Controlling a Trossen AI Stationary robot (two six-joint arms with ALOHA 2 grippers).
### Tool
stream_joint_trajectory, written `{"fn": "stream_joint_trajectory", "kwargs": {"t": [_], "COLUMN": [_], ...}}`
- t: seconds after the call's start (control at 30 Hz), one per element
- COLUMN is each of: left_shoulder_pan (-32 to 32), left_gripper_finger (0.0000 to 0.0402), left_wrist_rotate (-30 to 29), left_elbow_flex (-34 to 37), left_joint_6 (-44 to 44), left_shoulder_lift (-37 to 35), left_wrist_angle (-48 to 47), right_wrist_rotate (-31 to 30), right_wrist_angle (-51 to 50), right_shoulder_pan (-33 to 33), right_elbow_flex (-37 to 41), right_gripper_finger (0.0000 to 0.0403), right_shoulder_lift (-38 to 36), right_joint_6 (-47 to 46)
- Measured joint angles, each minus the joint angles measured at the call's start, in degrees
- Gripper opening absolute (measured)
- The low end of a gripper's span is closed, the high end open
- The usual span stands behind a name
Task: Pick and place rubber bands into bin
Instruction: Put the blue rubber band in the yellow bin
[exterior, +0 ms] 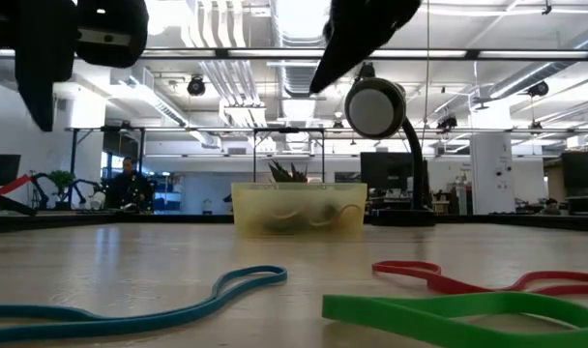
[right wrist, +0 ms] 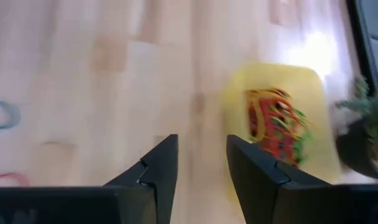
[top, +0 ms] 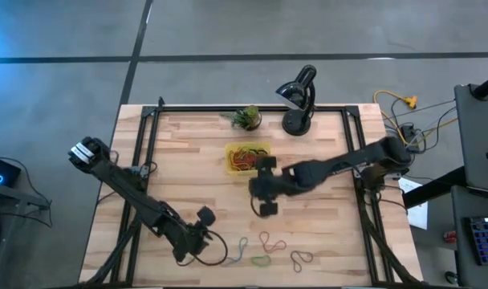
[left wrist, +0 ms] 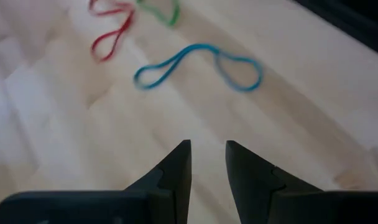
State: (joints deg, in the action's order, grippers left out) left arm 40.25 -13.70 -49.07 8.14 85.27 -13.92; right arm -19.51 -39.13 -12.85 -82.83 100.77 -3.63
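Right pincer (top: 266, 193) hangs above the desk (top: 188, 152) just on the near side of the bin (top: 247, 158), fingers apart with a clear gap, nothing between them in its wrist view. The bin, translucent yellow, sits at the far middle of the desk beside the potted plant (top: 246, 118) and holds a tangle of red, yellow and green bands (right wrist: 276, 124). Loose bands remain along the near edge: a blue band (left wrist: 198, 65), a red band (left wrist: 111, 31), a green band (top: 262, 261) and a grey band (top: 302, 258), all lying flat and apart from each other. Left pincer (left wrist: 207, 165) waits low at the near left, just short of the blue band, fingers slightly parted and empty. Judgement: the step in hand is going back for another band. To do it well, come down straight over one strand where it lies clear of its neighbours, fingers straddling the strand, tips right at the wood; a thin flat loop slips easily, so pinch one band only.
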Motion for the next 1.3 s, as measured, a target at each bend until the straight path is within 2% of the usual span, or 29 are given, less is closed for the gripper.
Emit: {"fn": "stream_joint_trajectory", "kwargs": {"t": [0.13,0.33,0.6,0.8,1.07,1.3], "left_shoulder_pan": [0.0,-0.1,-0.1,-1.1,-3.3,-3.3], "left_gripper_finger": [0.0083,0.0083,0.0083,0.0083,0.0086,0.0135], "left_wrist_rotate": [1.7,1.8,6.6,10.2,12.9,16.6], "left_elbow_flex": [0.0,0.0,0.0,0.0,0.0,0.1], "left_joint_6": [1.7,1.3,1.2,1.2,-3.2,-3.5], "left_shoulder_lift": [3.7,8.7,12.3,15.2,17.5,17.5], "left_wrist_angle": [5.0,11.5,17.6,23.9,25.5,25.4], "right_wrist_rotate": [-1.2,-9.8,-18.3,-19.7,-19.7,-19.7], "right_wrist_angle": [0.9,0.9,0.8,1.6,2.3,2.3], "right_shoulder_pan": [-5.0,-11.9,-18.6,-21.1,-21.7,-21.8], "right_elbow_flex": [0.0,0.0,0.0,0.0,-0.1,-0.1], "right_gripper_finger": [0.0124,0.0115,0.0105,0.0095,0.0084,0.0077], "right_shoulder_lift": [-0.3,-0.3,-0.3,-0.5,-0.6,-0.6], "right_joint_6": [-1.6,-5.0,-6.9,-6.9,-6.9,-6.9]}}
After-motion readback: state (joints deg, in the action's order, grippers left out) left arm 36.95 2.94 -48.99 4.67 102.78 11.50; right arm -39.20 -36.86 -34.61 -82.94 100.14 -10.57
